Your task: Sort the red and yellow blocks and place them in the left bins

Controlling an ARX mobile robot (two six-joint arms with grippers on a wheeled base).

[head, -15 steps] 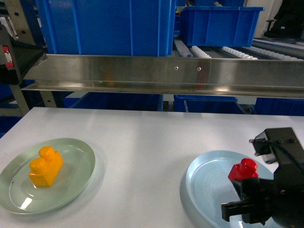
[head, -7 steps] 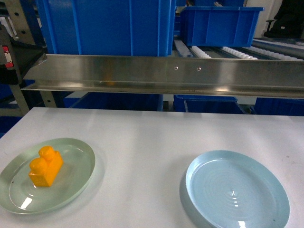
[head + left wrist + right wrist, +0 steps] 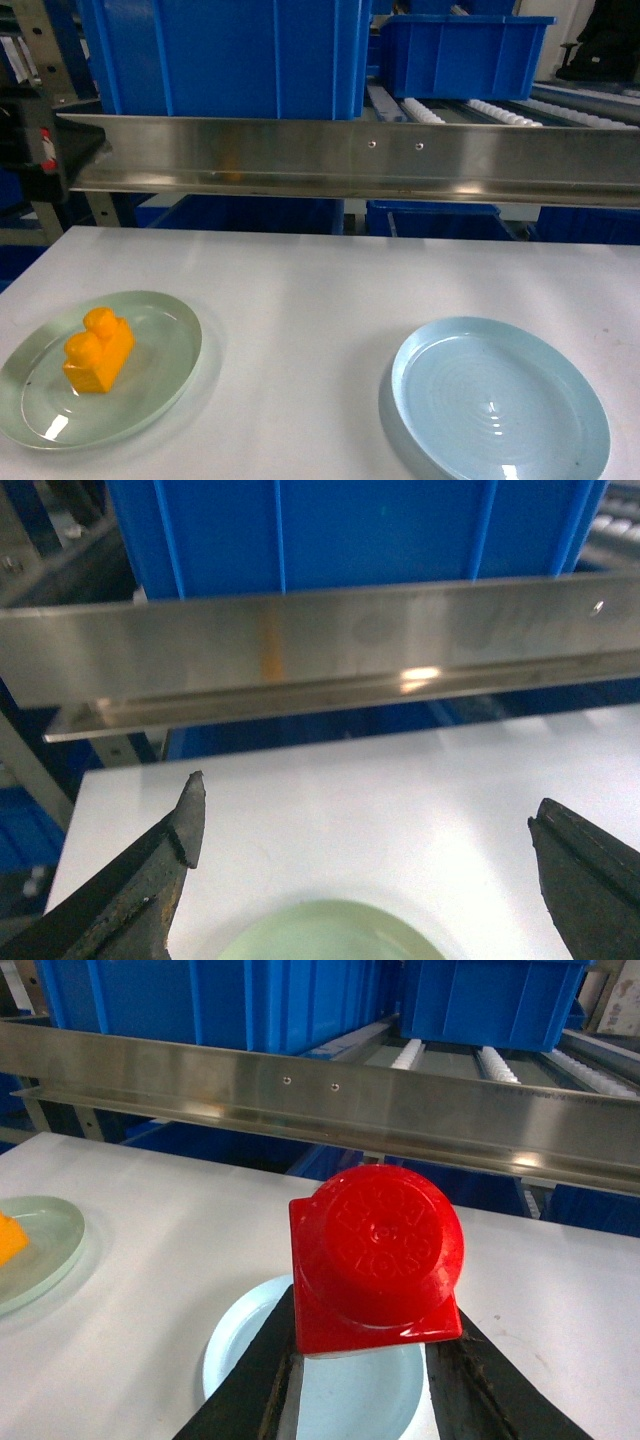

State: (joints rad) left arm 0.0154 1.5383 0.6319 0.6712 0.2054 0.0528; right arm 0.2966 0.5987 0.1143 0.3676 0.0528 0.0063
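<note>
Above the blue plate (image 3: 250, 1380), our right claw (image 3: 365, 1360) pinches the red block (image 3: 377, 1258) — we have lifted it up; left claw (image 3: 365, 825) spread.

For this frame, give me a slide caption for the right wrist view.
Right hand holds a red block above the blue plate, metal rail and blue bins beyond.

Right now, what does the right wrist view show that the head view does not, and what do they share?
Only the right wrist view shows the red plastic block clamped in the right gripper. Only the head view shows the whole yellow plastic block on the pale green round plate. Both show the light blue round plate, the white table, the steel rail and the blue bins.
</note>
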